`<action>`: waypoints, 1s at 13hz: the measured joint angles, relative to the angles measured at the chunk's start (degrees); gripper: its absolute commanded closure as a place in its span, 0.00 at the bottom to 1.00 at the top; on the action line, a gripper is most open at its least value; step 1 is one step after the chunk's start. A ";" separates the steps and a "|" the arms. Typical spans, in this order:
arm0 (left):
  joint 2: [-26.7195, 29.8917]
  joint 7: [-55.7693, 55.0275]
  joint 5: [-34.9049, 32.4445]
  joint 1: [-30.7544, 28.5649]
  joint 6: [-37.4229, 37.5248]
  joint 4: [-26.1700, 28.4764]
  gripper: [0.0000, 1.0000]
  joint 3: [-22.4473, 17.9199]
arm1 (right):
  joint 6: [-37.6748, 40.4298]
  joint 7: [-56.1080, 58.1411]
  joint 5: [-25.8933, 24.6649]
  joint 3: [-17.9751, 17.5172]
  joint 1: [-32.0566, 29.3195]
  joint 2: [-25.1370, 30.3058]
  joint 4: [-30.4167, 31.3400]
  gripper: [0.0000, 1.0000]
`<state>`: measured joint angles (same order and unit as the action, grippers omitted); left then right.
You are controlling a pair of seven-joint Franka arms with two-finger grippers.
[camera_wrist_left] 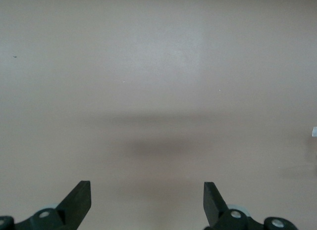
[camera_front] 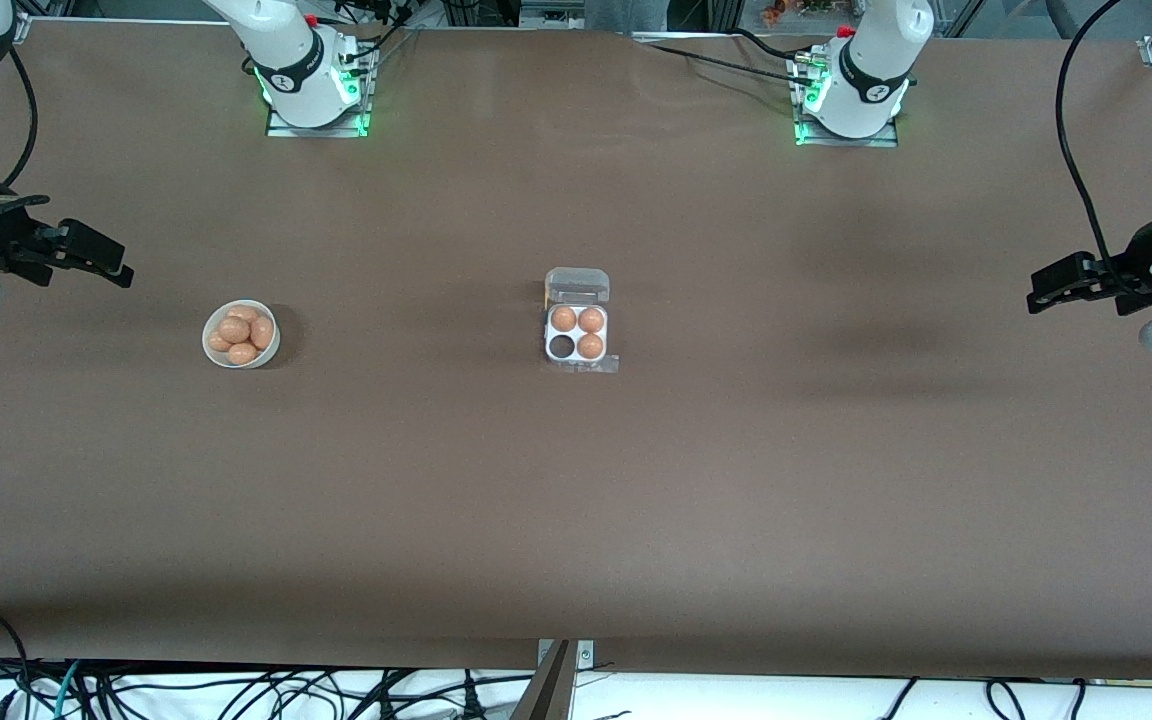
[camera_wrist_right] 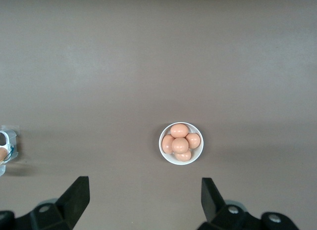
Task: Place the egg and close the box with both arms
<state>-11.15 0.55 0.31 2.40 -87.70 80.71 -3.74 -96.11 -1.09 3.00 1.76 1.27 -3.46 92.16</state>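
The box [camera_front: 576,334] stands mid-table with its clear lid [camera_front: 577,285] swung open toward the robots' bases. Three eggs fill its cells, and the cell [camera_front: 562,346] toward the right arm's end and nearer the front camera is empty. Several orange-brown eggs [camera_front: 237,330] lie in a round white bowl [camera_front: 209,345] toward the right arm's end. My right gripper [camera_front: 121,266] [camera_wrist_right: 145,188] hangs open and empty over the table near that bowl [camera_wrist_right: 171,160]. My left gripper [camera_front: 1036,290] [camera_wrist_left: 147,190] hangs open and empty over bare table at the left arm's end.
Brown cloth covers the table [camera_front: 576,520]. The two arm bases [camera_front: 311,85] [camera_front: 851,95] stand along the edge farthest from the front camera. Cables hang below the table edge nearest that camera. An edge of the box [camera_wrist_right: 6,146] shows in the right wrist view.
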 measured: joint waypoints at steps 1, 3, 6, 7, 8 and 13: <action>0.01 0.00 0.00 0.00 0.03 -0.02 0.00 0.00 | 0.00 0.00 0.00 0.00 0.00 0.00 0.00 0.00; 0.11 0.00 0.00 0.00 0.85 -0.14 0.00 -0.01 | 0.00 0.00 0.00 0.00 0.00 0.00 0.00 0.00; 0.14 0.00 0.00 -0.13 1.31 -0.21 0.00 -0.27 | 0.00 0.00 0.00 0.00 -0.03 0.00 0.01 0.00; 0.14 0.00 0.00 -0.17 1.33 -0.21 0.00 -0.43 | 0.00 0.00 0.00 0.00 -0.03 0.00 0.01 0.00; 0.14 0.00 0.00 -0.18 1.34 -0.21 0.00 -0.56 | 0.00 0.00 0.00 0.00 -0.03 0.00 0.01 0.00; 0.14 0.00 0.00 -0.38 1.36 -0.21 0.00 -0.80 | 0.00 0.00 0.00 0.00 -0.05 0.00 0.01 0.00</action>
<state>-11.01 0.55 0.31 2.01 -86.34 80.49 -4.54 -96.11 -1.09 3.00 1.76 1.22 -3.46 92.17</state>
